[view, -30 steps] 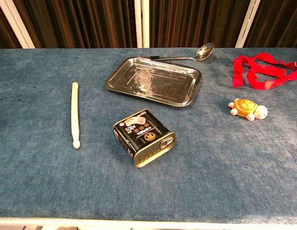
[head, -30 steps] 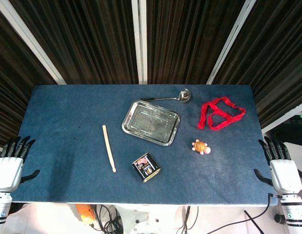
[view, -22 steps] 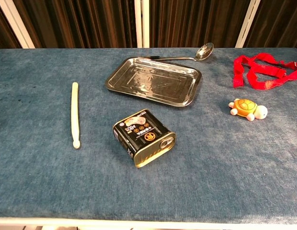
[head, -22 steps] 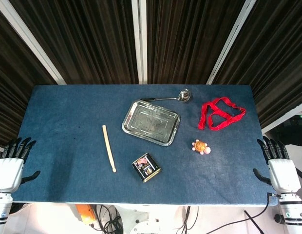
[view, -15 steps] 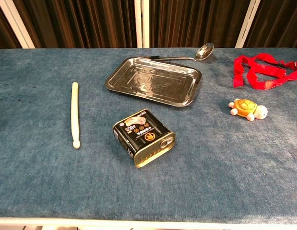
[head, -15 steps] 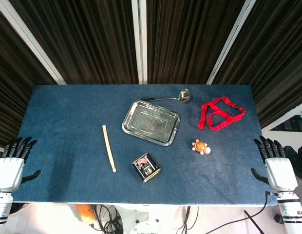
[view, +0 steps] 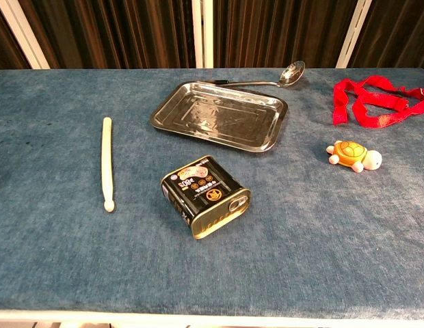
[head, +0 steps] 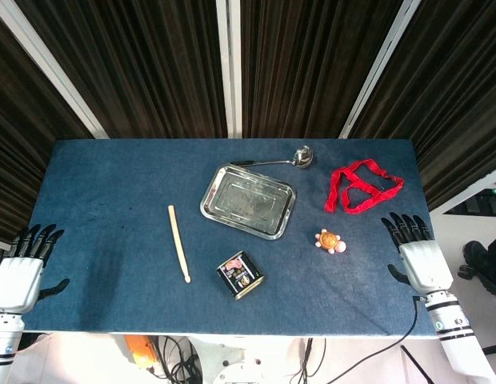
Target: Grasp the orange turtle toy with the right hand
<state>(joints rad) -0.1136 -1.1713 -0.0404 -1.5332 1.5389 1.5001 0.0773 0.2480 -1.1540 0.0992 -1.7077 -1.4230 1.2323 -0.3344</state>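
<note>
The orange turtle toy (head: 330,241) (view: 354,155) lies on the blue table right of centre, below the red strap. My right hand (head: 414,254) hovers over the table's right edge, fingers spread and empty, a short way right of the turtle. At the table's left front corner my left hand (head: 22,268) is also spread with nothing in it. Neither hand appears in the chest view.
A steel tray (head: 249,201) sits mid-table with a ladle (head: 276,161) behind it. A red strap (head: 362,186) lies at the back right. A black can (head: 241,274) lies on its side near the front, and a wooden stick (head: 179,242) lies to its left.
My right hand has moved left and forward, from off the table's right edge to over that edge, closer to the turtle. The left hand and the objects have stayed put.
</note>
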